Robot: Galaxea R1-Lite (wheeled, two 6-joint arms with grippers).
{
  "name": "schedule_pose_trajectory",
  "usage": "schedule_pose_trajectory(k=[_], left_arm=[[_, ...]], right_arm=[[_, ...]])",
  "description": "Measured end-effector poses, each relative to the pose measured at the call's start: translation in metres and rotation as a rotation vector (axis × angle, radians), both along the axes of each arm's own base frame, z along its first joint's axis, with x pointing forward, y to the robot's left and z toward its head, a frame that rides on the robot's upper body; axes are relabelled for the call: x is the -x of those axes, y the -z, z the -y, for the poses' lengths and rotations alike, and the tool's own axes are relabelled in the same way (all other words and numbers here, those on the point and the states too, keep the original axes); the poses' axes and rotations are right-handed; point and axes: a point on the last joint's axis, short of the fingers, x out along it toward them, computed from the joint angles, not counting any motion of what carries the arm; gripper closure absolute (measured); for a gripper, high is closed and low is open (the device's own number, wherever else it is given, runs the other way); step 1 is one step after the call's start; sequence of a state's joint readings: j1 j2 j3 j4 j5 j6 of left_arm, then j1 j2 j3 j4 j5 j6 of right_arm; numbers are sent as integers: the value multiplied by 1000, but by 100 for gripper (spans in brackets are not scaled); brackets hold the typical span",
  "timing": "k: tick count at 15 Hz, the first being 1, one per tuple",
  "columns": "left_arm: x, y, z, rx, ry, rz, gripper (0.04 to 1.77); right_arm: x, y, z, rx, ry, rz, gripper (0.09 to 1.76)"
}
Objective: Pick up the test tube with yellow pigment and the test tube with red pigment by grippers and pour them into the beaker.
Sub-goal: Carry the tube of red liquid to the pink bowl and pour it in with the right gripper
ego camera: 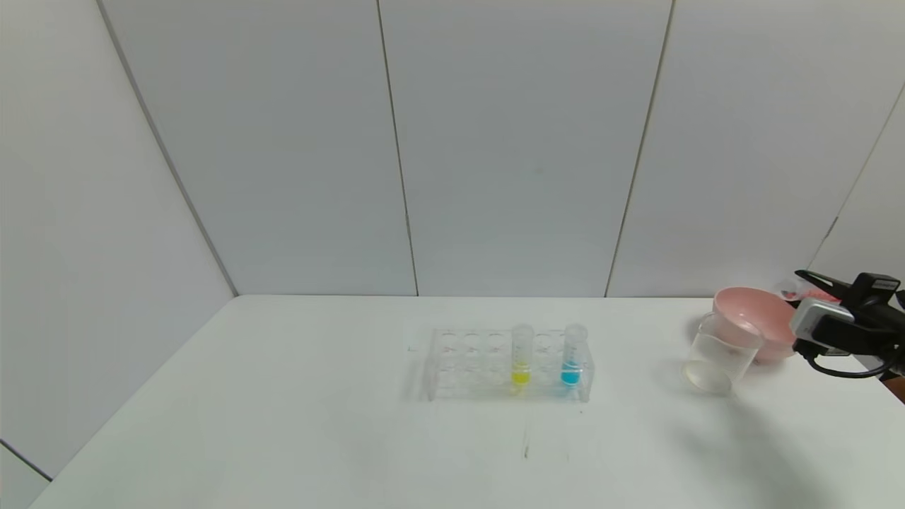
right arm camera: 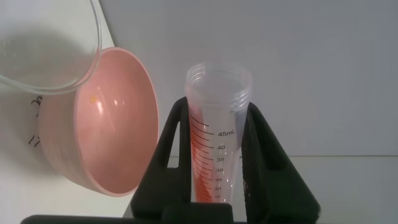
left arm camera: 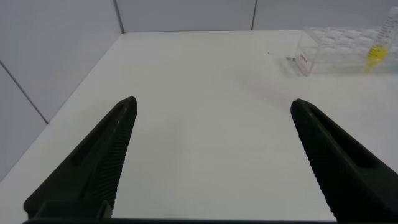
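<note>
While tilted, red-pigment tube (right arm camera: 214, 155) between right jaws

Looks like a lab-style test bench: plain white table (ego camera: 283, 424) boxed in by bare white wall panels (ego camera: 523, 141), clear multi-hole tube rack (ego camera: 466, 360) holding graduated tubes of coloured liquid, clear beaker (ego camera: 721, 357) beside a pink bowl (ego camera: 760, 318).

Open tabletop left and front; clutter at right.
Bare table (ego camera: 283, 424) around the rack (ego camera: 505, 364); pink bowl (ego camera: 753, 325) touching the beaker (ego camera: 721, 353), crowding the right gripper (right arm camera: 217, 124).
</note>
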State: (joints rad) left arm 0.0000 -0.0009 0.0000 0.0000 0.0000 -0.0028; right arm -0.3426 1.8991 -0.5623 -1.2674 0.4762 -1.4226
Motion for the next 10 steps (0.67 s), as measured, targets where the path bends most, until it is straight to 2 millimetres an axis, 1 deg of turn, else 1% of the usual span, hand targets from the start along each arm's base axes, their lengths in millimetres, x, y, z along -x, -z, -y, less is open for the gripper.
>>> schedule_pose_trajectory(k=[5, 10], left_arm=[[0, 0, 0, 0, 0, 0, 5], [0, 0, 0, 0, 0, 0, 5]], right_arm=[[-6, 5, -10, 29, 20, -26, 132], [-9, 5, -12, 94, 43, -18, 132]])
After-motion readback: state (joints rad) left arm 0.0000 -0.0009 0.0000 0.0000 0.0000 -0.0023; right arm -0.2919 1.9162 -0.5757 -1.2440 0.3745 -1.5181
